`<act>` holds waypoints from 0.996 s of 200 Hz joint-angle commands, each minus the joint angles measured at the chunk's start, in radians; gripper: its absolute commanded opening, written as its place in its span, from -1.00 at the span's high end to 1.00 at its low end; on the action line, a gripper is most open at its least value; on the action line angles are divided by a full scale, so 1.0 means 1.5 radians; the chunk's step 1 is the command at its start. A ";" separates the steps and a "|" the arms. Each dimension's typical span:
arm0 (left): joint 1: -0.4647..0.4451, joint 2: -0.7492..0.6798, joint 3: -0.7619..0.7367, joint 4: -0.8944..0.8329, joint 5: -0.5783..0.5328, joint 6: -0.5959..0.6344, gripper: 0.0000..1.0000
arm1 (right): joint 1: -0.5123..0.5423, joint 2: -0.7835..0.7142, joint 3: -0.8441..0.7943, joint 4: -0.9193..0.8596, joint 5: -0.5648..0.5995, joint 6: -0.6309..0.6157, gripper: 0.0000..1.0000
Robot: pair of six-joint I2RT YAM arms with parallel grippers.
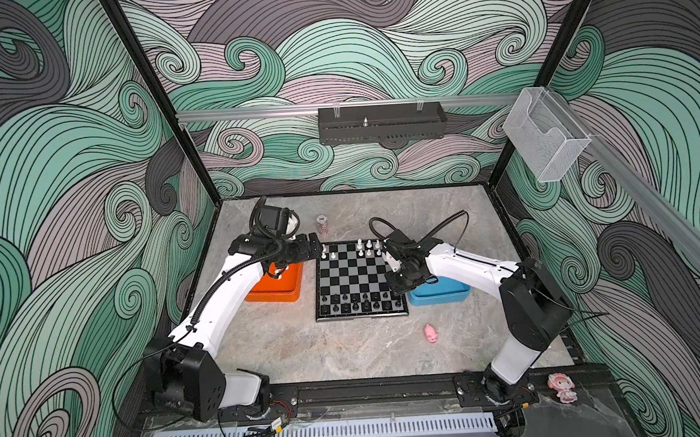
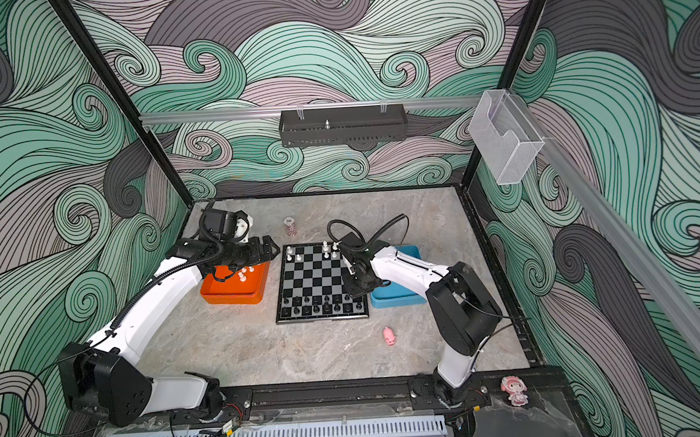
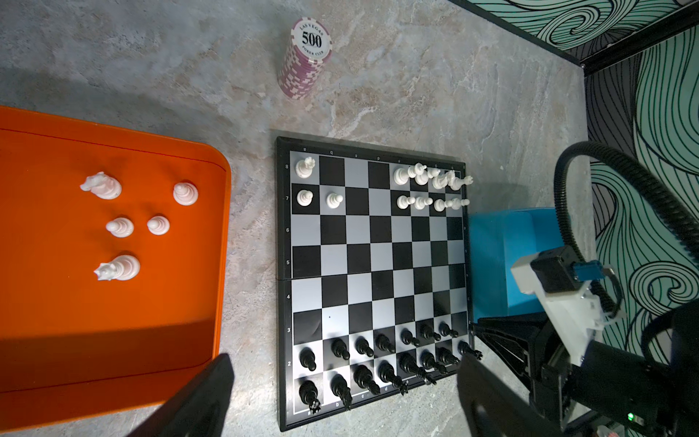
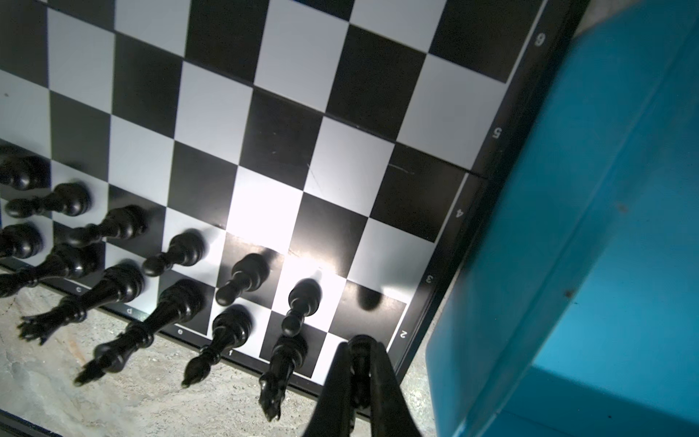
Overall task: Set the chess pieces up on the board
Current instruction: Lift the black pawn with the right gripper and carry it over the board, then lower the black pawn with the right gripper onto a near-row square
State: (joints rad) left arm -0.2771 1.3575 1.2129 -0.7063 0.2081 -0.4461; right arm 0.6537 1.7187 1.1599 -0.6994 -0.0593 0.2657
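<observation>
The board (image 1: 354,275) (image 2: 318,277) lies mid-table. Black chess pieces (image 3: 384,342) fill its two near rows but for one square. White chess pieces (image 3: 420,178) stand in its two far rows, with gaps in the middle. Several more white pieces (image 3: 121,227) sit in the orange tray (image 3: 223,189). My left gripper (image 1: 319,250) (image 3: 344,359) hangs open by the board's far left corner, with nothing between its fingers (image 3: 204,401). My right gripper (image 1: 394,286) (image 4: 361,346) is shut on a black piece (image 4: 361,363) over the board's near right corner. I cannot tell whether the piece touches the board.
The orange tray (image 1: 276,295) lies left of the board and a blue tray (image 1: 440,295) (image 4: 586,227) right of it, under my right arm. A stack of pink poker chips (image 3: 306,56) (image 1: 322,224) stands behind the board. A pink pig figurine (image 1: 430,333) lies near the front right.
</observation>
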 commanded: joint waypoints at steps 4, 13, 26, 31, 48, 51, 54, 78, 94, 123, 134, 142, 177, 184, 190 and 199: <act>0.005 -0.008 0.001 -0.010 0.008 -0.006 -0.89 | 0.004 0.015 -0.005 -0.001 0.005 0.002 0.78; 0.005 -0.008 0.001 -0.011 0.008 -0.006 -0.89 | 0.004 0.015 -0.006 -0.001 0.005 0.002 0.78; 0.005 -0.008 0.000 -0.010 0.008 -0.006 -0.89 | 0.004 0.017 -0.007 0.000 0.005 0.002 0.78; 0.005 -0.007 0.000 -0.011 0.008 -0.006 -0.89 | 0.004 0.018 -0.007 0.000 0.006 0.001 0.78; 0.005 -0.006 -0.001 -0.009 0.008 -0.005 -0.89 | 0.004 0.020 -0.008 -0.001 0.007 0.000 0.78; 0.005 -0.007 -0.001 -0.009 0.008 -0.005 -0.89 | 0.004 0.021 -0.009 -0.001 0.007 0.000 0.78; 0.005 -0.007 -0.001 -0.009 0.008 -0.006 -0.88 | 0.005 0.020 -0.009 -0.001 0.007 -0.001 0.78; 0.004 -0.006 -0.002 -0.009 0.009 -0.005 -0.89 | 0.004 0.026 -0.009 -0.002 0.005 -0.001 0.78; 0.005 -0.005 -0.001 -0.009 0.009 -0.005 -0.89 | 0.004 0.027 -0.010 0.001 0.006 -0.001 0.78; 0.005 -0.004 -0.002 -0.008 0.009 -0.005 -0.89 | 0.004 0.029 -0.010 0.002 0.005 -0.001 0.77; 0.005 -0.003 -0.002 -0.008 0.009 -0.005 -0.89 | 0.004 0.030 -0.011 0.003 0.004 -0.001 0.77; 0.005 -0.003 -0.002 -0.008 0.009 -0.006 -0.89 | 0.005 0.029 -0.011 0.005 0.003 -0.002 0.77; 0.006 -0.001 -0.002 -0.008 0.010 -0.006 -0.89 | 0.006 0.028 -0.012 0.010 0.003 -0.001 0.76; 0.005 -0.002 -0.002 -0.008 0.010 -0.006 -0.89 | 0.007 0.030 -0.012 0.009 0.004 -0.001 0.76; 0.005 -0.002 -0.002 -0.009 0.010 -0.006 -0.89 | 0.007 0.030 -0.011 0.009 0.004 -0.001 0.76; 0.005 -0.002 -0.002 -0.008 0.010 -0.006 -0.89 | 0.007 0.031 -0.010 0.010 0.003 -0.001 0.76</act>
State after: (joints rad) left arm -0.2771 1.3575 1.2095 -0.7063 0.2123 -0.4461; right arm 0.6567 1.7531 1.1511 -0.6903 -0.0597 0.2653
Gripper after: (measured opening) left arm 0.945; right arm 0.120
